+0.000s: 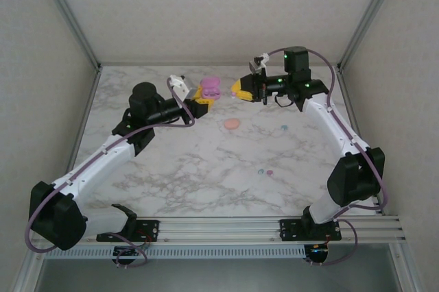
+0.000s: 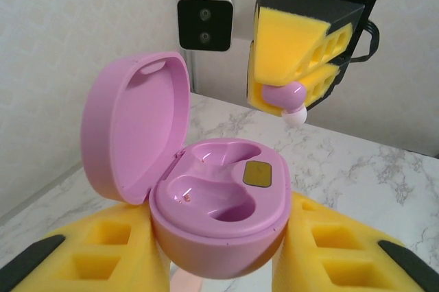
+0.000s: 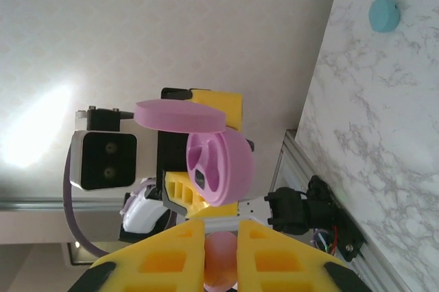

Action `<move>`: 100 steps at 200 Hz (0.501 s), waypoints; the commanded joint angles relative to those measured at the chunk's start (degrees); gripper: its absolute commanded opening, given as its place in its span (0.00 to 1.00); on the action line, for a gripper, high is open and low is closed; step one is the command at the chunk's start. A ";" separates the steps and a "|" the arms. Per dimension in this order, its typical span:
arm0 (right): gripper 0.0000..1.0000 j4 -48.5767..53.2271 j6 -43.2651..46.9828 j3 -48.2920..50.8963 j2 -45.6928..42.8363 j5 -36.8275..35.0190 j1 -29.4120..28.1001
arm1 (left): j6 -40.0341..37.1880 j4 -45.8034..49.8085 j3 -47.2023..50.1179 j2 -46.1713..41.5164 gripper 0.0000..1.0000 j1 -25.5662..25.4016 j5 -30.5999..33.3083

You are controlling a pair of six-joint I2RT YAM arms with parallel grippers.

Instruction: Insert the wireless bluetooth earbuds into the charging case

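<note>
The bud (image 2: 285,96) I'm placing is pink with a white tip, and my right hand (image 2: 288,76) is closed on it. It hangs just to the right of the case (image 2: 219,203) and does not touch it. The case is open with its lid tipped back. My left hand (image 1: 204,100) grips it by the base and holds it up off the bench (image 1: 206,162).

Both wells in the case are bare, so I judge that nothing is seated yet. The pick-up and the lid are done. What's left is lowering this bud into a well, then a second bud.

Nearer the arm bases than the case, a pink oval piece (image 1: 232,124) lies on the bench, with a teal piece (image 1: 282,127) to its right. Nearer again lie two loose buds, one teal (image 1: 260,171) and one purple (image 1: 270,172).

The left wrist view gives me the empty wells and the gap between bud and case, which the top view is too coarse to read. The top view gives me the loose pieces. The right wrist view looks past my own fingers at the case side-on, so I can judge line-up, but the fingers mostly cover the bud.
</note>
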State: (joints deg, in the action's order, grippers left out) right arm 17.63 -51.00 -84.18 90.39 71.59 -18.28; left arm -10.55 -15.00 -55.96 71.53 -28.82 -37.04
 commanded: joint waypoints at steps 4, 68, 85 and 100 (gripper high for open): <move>0.14 -0.13 0.18 -2.29 -2.05 -2.42 -1.04 | -1.07 -0.05 -2.69 1.31 0.31 -0.71 -1.26; 0.15 -0.82 1.21 -2.91 -2.32 -4.84 -2.54 | -1.51 -0.02 -4.28 3.66 0.32 -1.65 -1.72; 0.15 -1.07 1.76 -3.10 -2.34 -5.19 -2.88 | -1.79 0.19 -4.63 4.00 0.32 -1.85 -2.02; 0.15 -0.70 1.87 -3.49 -2.08 -5.99 -2.94 | -1.89 0.19 -4.68 4.06 0.31 -2.03 -2.24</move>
State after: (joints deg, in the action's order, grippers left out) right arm 17.39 -50.52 -85.52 89.43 66.98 -20.67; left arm -11.60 -14.41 -58.19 75.18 -30.09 -37.45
